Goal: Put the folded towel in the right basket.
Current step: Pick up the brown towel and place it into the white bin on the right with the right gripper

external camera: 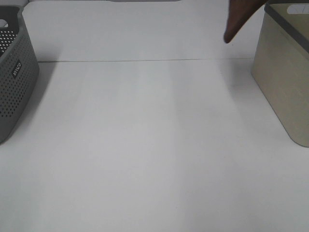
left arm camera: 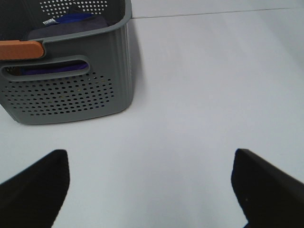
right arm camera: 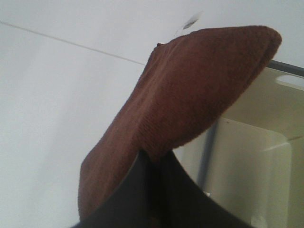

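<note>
A brown folded towel point(external camera: 239, 19) hangs at the top of the high view, just left of the beige right basket point(external camera: 285, 72). In the right wrist view my right gripper point(right arm camera: 154, 166) is shut on the towel point(right arm camera: 190, 95), which drapes over the fingers, with the beige basket's rim and inside point(right arm camera: 247, 152) just beyond it. The right gripper itself is out of the high view. My left gripper point(left arm camera: 152, 190) is open and empty above the white table, its dark fingertips point(left arm camera: 33, 190) apart, facing the grey left basket point(left arm camera: 71, 90).
The grey perforated basket point(external camera: 14, 72) stands at the left edge and holds blue cloth point(left arm camera: 71, 21); it has an orange tab point(left arm camera: 21, 48). A seam point(external camera: 145, 61) crosses the white table at the back.
</note>
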You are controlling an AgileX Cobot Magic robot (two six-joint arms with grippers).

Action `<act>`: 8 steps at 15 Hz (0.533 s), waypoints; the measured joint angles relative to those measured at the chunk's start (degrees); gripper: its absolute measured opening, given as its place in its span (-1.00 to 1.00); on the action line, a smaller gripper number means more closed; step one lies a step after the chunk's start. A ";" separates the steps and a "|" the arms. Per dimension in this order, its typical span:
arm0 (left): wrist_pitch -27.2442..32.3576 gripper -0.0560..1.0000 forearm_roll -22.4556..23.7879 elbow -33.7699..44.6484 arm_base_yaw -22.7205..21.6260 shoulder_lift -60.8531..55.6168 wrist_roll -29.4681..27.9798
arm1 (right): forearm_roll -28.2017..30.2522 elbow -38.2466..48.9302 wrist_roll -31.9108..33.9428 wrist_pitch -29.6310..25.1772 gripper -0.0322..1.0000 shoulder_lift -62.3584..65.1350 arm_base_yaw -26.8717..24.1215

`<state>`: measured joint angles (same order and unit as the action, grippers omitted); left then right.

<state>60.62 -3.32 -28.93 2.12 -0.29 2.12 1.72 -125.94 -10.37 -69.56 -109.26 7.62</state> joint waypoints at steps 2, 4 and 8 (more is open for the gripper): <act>0.00 0.77 0.00 0.00 0.00 0.00 0.00 | -2.75 0.00 -0.40 -0.06 -0.92 0.63 -5.33; 0.00 0.77 0.00 0.00 0.00 0.00 0.00 | -7.39 1.38 -1.95 -0.06 -0.92 0.69 -15.99; 0.00 0.77 0.00 0.00 0.00 0.00 0.00 | -13.46 8.37 -3.27 0.06 -0.92 -2.64 -26.07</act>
<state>60.62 -3.32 -28.93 2.12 -0.29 2.12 -11.75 -117.57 -13.64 -69.50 -111.90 -18.45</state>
